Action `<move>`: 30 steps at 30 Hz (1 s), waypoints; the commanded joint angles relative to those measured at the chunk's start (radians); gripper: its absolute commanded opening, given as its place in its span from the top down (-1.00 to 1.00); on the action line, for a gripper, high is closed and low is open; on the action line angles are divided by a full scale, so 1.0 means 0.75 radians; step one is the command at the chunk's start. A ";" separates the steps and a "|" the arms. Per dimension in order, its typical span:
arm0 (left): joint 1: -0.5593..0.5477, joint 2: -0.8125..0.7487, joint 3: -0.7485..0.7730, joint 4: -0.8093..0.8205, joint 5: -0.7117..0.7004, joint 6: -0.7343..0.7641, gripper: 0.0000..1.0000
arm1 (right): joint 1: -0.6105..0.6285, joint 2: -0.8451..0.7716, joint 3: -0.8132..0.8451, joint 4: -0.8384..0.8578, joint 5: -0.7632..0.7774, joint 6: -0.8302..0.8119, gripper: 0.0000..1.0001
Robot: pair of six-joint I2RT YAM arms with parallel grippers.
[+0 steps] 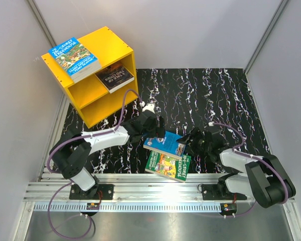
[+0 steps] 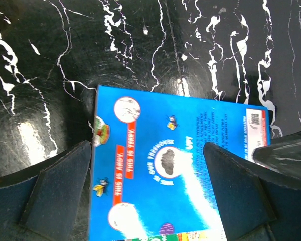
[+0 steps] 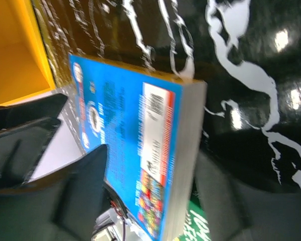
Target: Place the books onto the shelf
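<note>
I have two arms over the black, white-veined desk (image 1: 215, 95), and both meet at the blue book (image 1: 164, 143) near its front middle. That book lies flat, back cover up, its near edge overlapping a green book (image 1: 168, 166) that lies closer to my bases. My left end effector (image 1: 158, 131) hangs over the blue book's far left corner with its jaws spread wide. In the left wrist view the two fingers (image 2: 60, 196) stand on either side of the cover's white bubbles and red labels, and nothing is held between them. My right end effector (image 1: 186, 143) sits at the blue book's right end, where the barcode is. In the right wrist view one finger (image 3: 75, 201) lies against the printed cover and the other is a blur beside the page edge. The jaws straddle the book's thickness, but they have not clamped on it yet. The yellow shelf (image 1: 93, 83) stands at the far left corner of the desk, well apart from both end effectors. A blue-and-green book (image 1: 74, 59) lies flat on its top, jutting over the front edge. A dark book (image 1: 114, 76) lies on its middle board, and the bottom compartment shows only yellow.
</note>
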 commanded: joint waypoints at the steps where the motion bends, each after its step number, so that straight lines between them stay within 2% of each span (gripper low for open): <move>1: -0.002 0.014 -0.005 0.084 0.035 -0.023 -0.94 | 0.036 0.043 -0.032 0.085 0.009 0.028 -0.41; 3: 0.000 0.014 -0.005 0.088 0.041 -0.027 -0.94 | 0.051 0.052 -0.034 0.115 0.011 0.035 -0.23; 9: -0.008 0.008 -0.011 0.100 0.065 -0.043 -0.93 | 0.069 0.042 -0.061 0.193 0.031 0.073 0.08; 16: -0.023 -0.004 -0.011 0.104 0.080 -0.060 -0.93 | 0.075 -0.114 -0.079 0.183 0.091 0.094 0.50; 20: -0.045 -0.051 0.009 0.068 0.076 -0.062 -0.93 | 0.073 -0.230 -0.083 0.204 0.095 0.108 1.00; 24: -0.074 -0.178 0.067 -0.045 -0.004 -0.037 -0.93 | 0.073 -0.383 -0.028 0.104 0.085 0.084 1.00; 30: -0.102 -0.454 0.146 -0.276 -0.155 0.032 -0.95 | 0.075 -0.572 0.193 -0.258 0.113 -0.017 1.00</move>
